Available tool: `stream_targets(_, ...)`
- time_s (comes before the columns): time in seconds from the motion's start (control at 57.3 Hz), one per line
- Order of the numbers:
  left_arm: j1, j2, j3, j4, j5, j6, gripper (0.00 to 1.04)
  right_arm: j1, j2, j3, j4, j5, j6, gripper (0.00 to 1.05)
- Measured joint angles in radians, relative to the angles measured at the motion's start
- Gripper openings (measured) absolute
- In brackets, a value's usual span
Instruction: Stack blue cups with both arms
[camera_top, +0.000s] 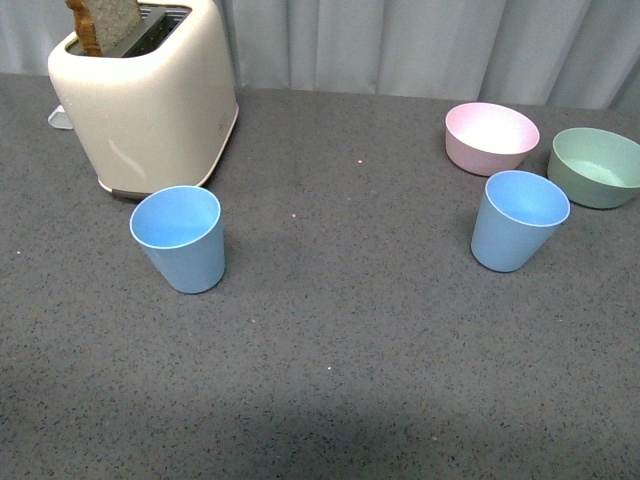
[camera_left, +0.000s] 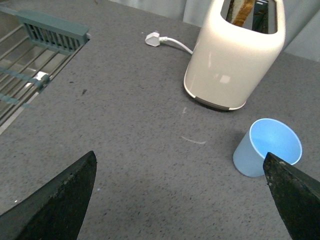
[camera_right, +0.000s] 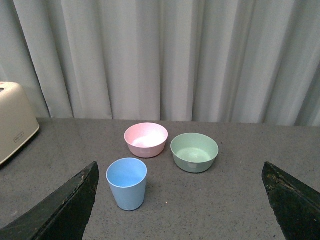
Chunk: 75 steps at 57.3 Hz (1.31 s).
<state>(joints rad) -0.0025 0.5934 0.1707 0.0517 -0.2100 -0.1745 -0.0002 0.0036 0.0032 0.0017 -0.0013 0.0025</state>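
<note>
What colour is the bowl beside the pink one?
The bowl is pale green, seen most clearly in the right wrist view.

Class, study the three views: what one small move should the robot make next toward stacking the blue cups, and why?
Probably ease the open left claw down toward the left blue cup. Both cups stand upright, apart and ungrasped, and this one sits ahead of that claw; the right blue cup stands by the pink bowl.

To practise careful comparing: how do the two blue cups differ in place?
Left cup stands to the robot's left; right cup to its right. Left cup is just before the toaster; right cup just before the pink bowl. Both are upright, empty, alike in shape.
</note>
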Motion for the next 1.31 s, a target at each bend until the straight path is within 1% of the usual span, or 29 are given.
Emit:
stream_targets(0.052, 0.008, 0.095, 0.029, 0.054, 0.031, -0.009, 0.98, 0.000, 0.000, 0.000, 0.000, 0.000, 0.000, 0.95)
stream_targets(0.07, 0.013, 0.170, 0.053, 0.093, 0.060, -0.017, 0.98, 0.000, 0.000, 0.000, 0.000, 0.000, 0.000, 0.95)
stream_targets(0.122, 0.014, 0.323, 0.109, 0.145, 0.114, -0.027, 0.98, 0.000, 0.000, 0.000, 0.000, 0.000, 0.000, 0.95)
stream_targets(0.157, 0.013, 0.384, 0.131, 0.156, 0.143, -0.032, 0.98, 0.000, 0.000, 0.000, 0.000, 0.000, 0.000, 0.95)
stream_targets(0.227, 0.012, 0.531, 0.194, 0.161, 0.233, -0.059, 0.98, 0.000, 0.000, 0.000, 0.000, 0.000, 0.000, 0.95)
stream_targets(0.297, 0.008, 0.694, 0.280, 0.151, 0.285, -0.079, 0.98, 0.000, 0.000, 0.000, 0.000, 0.000, 0.000, 0.95)
stream_targets(0.471, -0.022, 0.896, 0.397, 0.130, 0.297, -0.097, 0.98, 0.000, 0.000, 0.000, 0.000, 0.000, 0.000, 0.95)
stream_targets(0.541, -0.039, 0.946, 0.425, 0.132, 0.268, -0.085, 0.98, 0.000, 0.000, 0.000, 0.000, 0.000, 0.000, 0.95)
stream_targets(0.663, -0.058, 1.015, 0.457, 0.146, 0.271, -0.088, 0.98, 0.000, 0.000, 0.000, 0.000, 0.000, 0.000, 0.95)
stream_targets(0.715, -0.072, 1.051, 0.476, 0.158, 0.262, -0.063, 0.98, 0.000, 0.000, 0.000, 0.000, 0.000, 0.000, 0.95)
stream_targets(0.872, -0.087, 1.138, 0.537, 0.142, 0.275, -0.072, 0.98, 0.000, 0.000, 0.000, 0.000, 0.000, 0.000, 0.95)
stream_targets(0.977, -0.087, 1.195, 0.580, 0.118, 0.244, -0.103, 0.98, 0.000, 0.000, 0.000, 0.000, 0.000, 0.000, 0.95)
stream_targets(1.064, -0.088, 1.244, 0.606, 0.114, 0.239, -0.131, 0.98, 0.000, 0.000, 0.000, 0.000, 0.000, 0.000, 0.95)
stream_targets(1.082, -0.089, 1.256, 0.614, 0.111, 0.239, -0.142, 0.97, 0.000, 0.000, 0.000, 0.000, 0.000, 0.000, 0.95)
stream_targets(1.186, -0.095, 1.286, 0.637, 0.106, 0.223, -0.167, 0.76, 0.000, 0.000, 0.000, 0.000, 0.000, 0.000, 0.95)
stream_targets(1.309, -0.099, 1.292, 0.648, 0.098, 0.229, -0.183, 0.58, 0.000, 0.000, 0.000, 0.000, 0.000, 0.000, 0.95)
